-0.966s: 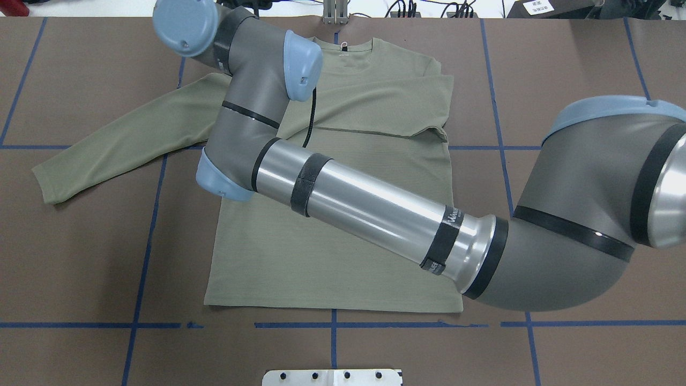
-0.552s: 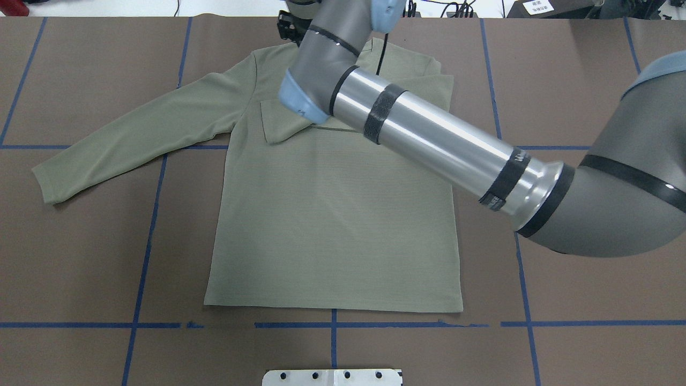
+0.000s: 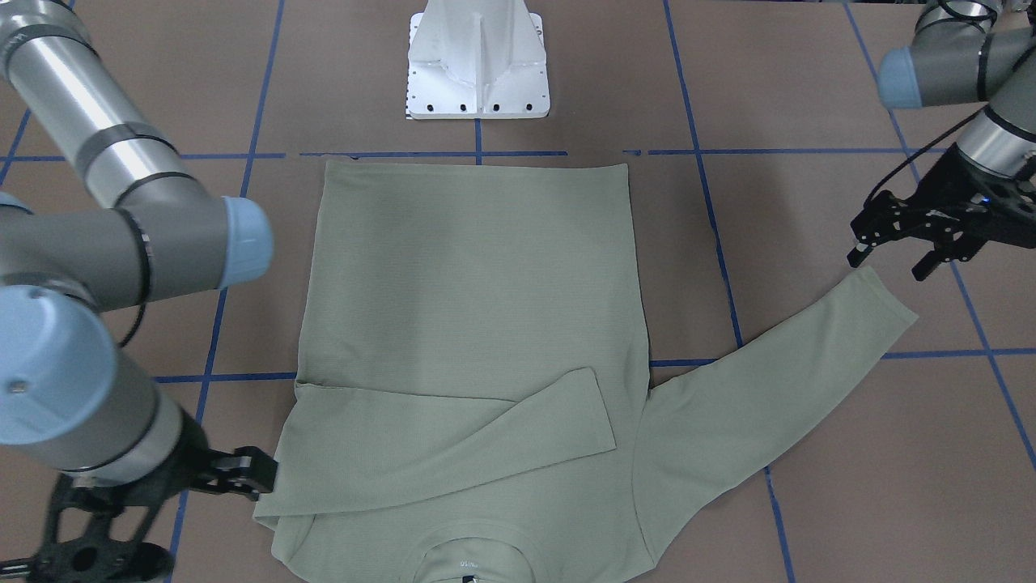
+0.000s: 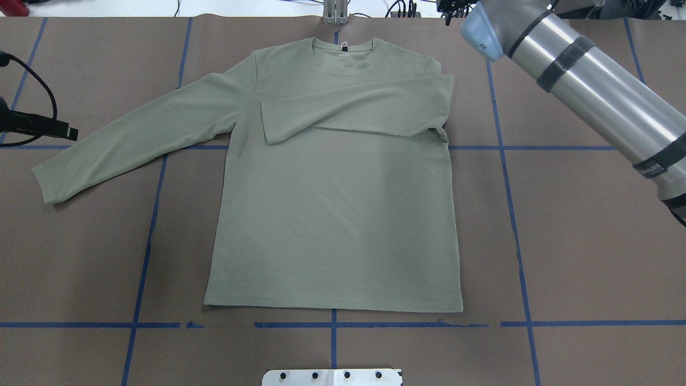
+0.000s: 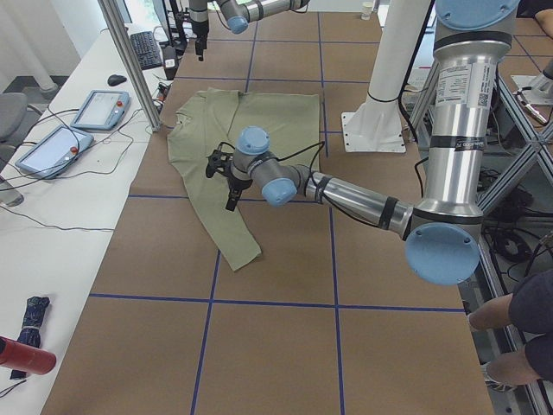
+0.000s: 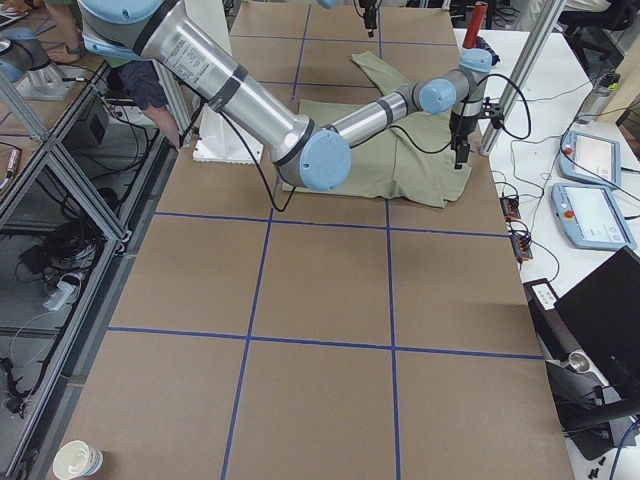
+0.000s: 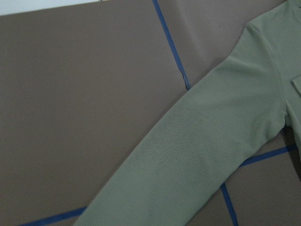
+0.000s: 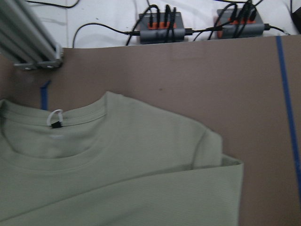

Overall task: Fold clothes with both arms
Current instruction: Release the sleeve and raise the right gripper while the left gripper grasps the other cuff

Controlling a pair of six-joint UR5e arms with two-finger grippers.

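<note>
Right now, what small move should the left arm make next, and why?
Probably lower the left tool onto the cuff of the spread sleeve and pinch it: the other sleeve already lies folded across the shirt chest, this one lies flat on the table, and the open tool hovers near its cuff.

One fixed camera looks down from behind the base (image 4: 332, 377); another faces it steeply across the table (image 4: 589, 241). Two look along the table from its ends. Both wrist cameras sit close over the shirt (image 4: 332, 214), which all views share.
</note>
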